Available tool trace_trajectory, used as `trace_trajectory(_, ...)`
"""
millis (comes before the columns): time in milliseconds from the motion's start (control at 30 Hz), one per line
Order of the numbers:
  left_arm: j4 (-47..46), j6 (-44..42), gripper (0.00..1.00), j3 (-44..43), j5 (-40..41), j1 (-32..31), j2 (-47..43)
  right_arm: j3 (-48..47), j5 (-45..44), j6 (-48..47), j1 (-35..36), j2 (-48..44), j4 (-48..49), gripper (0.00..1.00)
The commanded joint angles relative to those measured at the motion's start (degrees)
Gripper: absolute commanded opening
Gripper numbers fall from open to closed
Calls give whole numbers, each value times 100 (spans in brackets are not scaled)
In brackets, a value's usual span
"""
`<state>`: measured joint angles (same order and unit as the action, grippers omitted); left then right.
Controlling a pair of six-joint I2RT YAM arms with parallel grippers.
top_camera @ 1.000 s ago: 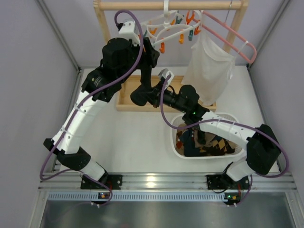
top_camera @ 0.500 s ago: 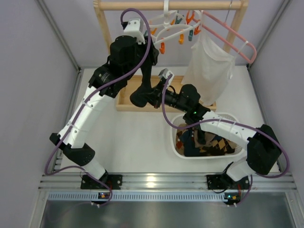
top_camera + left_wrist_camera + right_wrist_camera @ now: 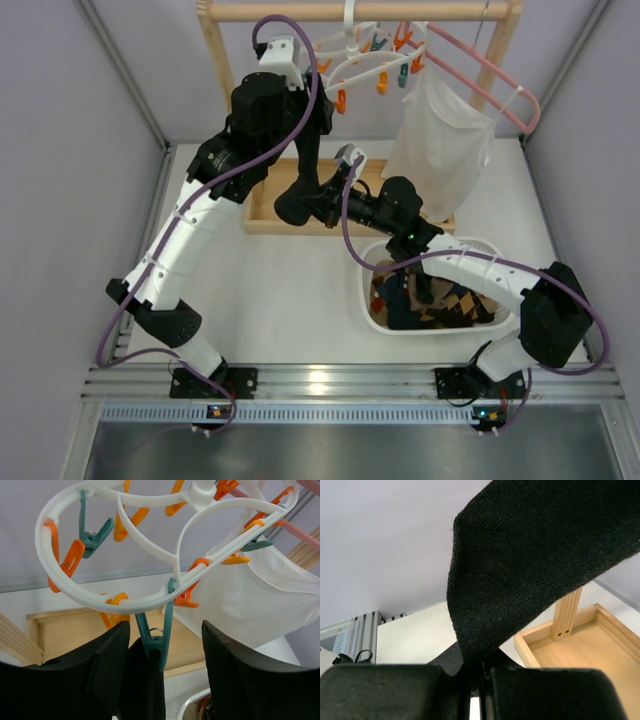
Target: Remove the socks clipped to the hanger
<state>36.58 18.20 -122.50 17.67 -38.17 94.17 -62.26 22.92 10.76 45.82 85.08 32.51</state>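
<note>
Black fingers of the left end effector point(image 3: 167, 680) stand spread, released, either side of a teal plastic clip point(image 3: 152, 641) that pinches a black knitted sock point(image 3: 145, 690) under the white plastic ring-shaped hanger point(image 3: 125, 602) on the wooden rack point(image 3: 280, 12). The sock droops to the right end effector point(image 3: 475, 672), clenched on its lower end. Further right, more dark socks point(image 3: 405, 308) lie in a white plastic basket point(image 3: 366, 288) on the counter point(image 3: 280, 290).

1 clipped sock point(image 3: 535, 550), 1 wht hanger point(image 3: 120, 604)
</note>
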Motion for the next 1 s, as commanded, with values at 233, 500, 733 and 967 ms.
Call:
trace_trajectory(233, -151, -18, 59, -319, -203, 126, 163, 12, 239, 101, -82, -299, 97, 0)
trace_trajectory(500, -160, 44, 58, -371, -378, 240, 312, 47, 301, 110, -82, -299, 141, 0)
trace_trajectory(733, -195, 44, 57, -494, -457, 372, 462, 82, 486, 75, -82, -290, 159, 0)
trace_trajectory(967, -212, -9, 38, -723, -554, 434, 629, 135, 486, 66, -82, -273, 177, 0)
